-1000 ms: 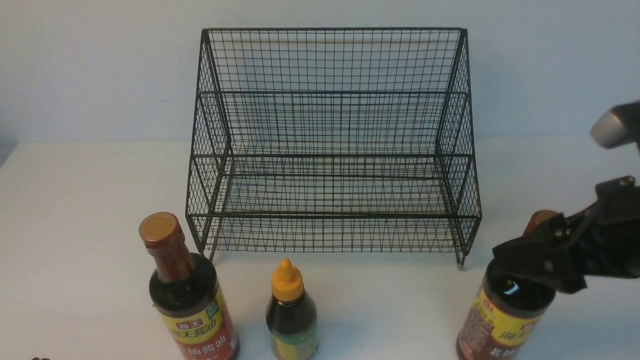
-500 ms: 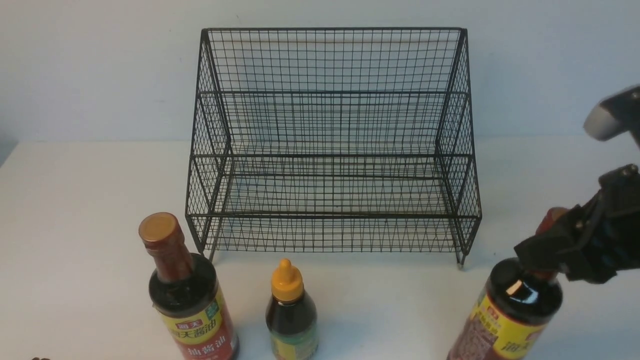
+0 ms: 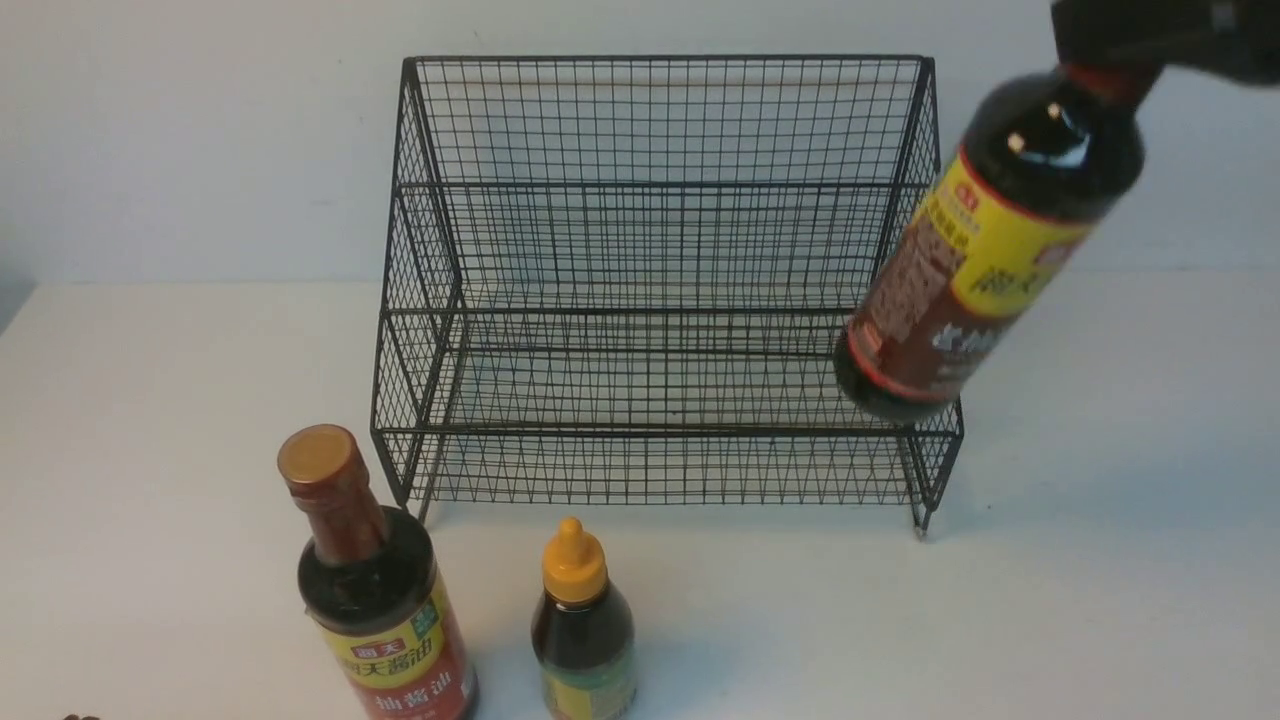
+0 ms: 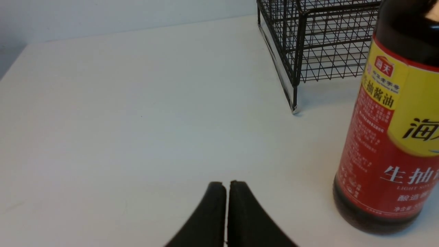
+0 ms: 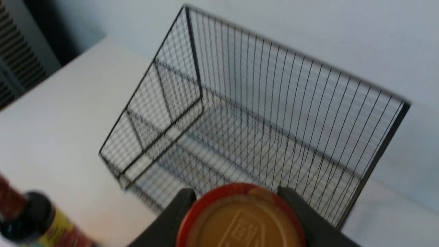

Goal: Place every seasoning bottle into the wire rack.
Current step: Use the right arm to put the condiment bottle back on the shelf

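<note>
By the wire rack [image 3: 660, 186], a held bottle [image 3: 985, 255] hangs tilted

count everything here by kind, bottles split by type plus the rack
tall dark bottles with tan caps: 2 (standing tall bottle, lifted tall bottle)
short dark bottle with yellow nozzle cap: 1
black wire rack: 1
total: 4

Soft, even light falls on the white table [image 3: 150, 450]; shadows are faint. Glare spots mark the raised bottle [image 3: 985, 250], upper right of the front view. The right wrist view is blurred.
</note>
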You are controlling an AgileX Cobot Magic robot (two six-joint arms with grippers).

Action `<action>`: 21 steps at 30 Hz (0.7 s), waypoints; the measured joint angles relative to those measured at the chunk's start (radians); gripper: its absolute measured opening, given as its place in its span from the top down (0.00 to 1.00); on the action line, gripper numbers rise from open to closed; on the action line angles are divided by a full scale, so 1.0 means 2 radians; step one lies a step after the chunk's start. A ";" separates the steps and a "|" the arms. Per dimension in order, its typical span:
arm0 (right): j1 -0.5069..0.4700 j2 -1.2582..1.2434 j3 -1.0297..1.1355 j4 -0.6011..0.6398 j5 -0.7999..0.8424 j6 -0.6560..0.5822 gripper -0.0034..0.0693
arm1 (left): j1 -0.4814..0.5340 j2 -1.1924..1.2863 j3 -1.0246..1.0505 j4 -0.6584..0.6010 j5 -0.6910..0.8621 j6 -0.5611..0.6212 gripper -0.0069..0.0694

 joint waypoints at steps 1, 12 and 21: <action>0.000 0.010 -0.008 0.000 -0.013 0.000 0.57 | 0.000 0.000 0.000 0.000 0.000 0.000 0.91; 0.000 0.145 -0.046 -0.002 -0.118 -0.002 0.57 | 0.000 0.000 0.000 0.000 0.000 0.000 0.91; 0.000 0.161 -0.047 0.001 -0.167 -0.003 0.57 | 0.000 0.000 0.000 0.000 0.000 0.000 0.91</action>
